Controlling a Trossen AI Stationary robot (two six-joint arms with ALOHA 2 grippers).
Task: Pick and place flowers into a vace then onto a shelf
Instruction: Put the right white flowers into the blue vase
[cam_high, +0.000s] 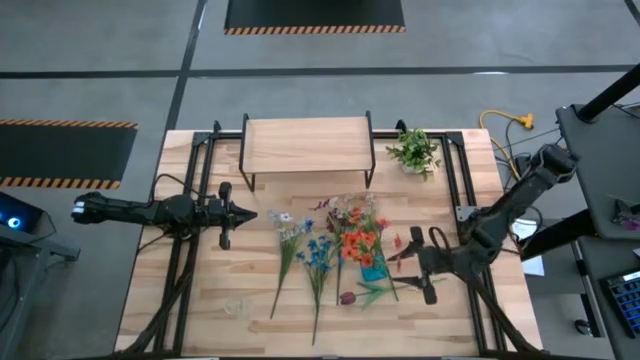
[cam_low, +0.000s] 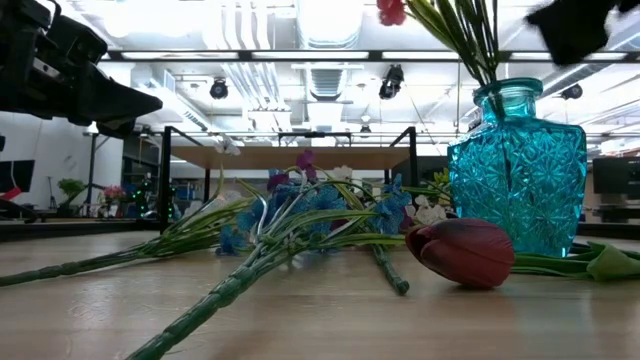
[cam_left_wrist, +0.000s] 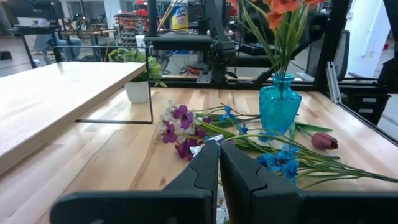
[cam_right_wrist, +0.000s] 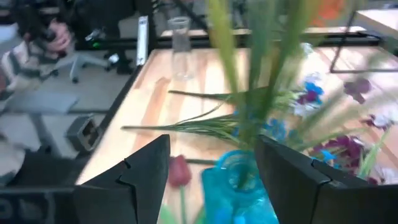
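Right gripper, jaws apart, sits just above the blue vase holding orange flowers mid-tabletop. More flowers lie flat beside it; the shelf stands at the far edge. Left gripper is closed, empty.

Loose flowers sprawled across mid-table, blocking low passes there. Blue vase with orange stems upright just beside right gripper. Bare wood along the front edge and atop shelf. Potted plant crowding shelf's right end.

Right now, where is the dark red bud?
In the low view the dark red bud lies on the table, just in front of the blue vase, toward its left.
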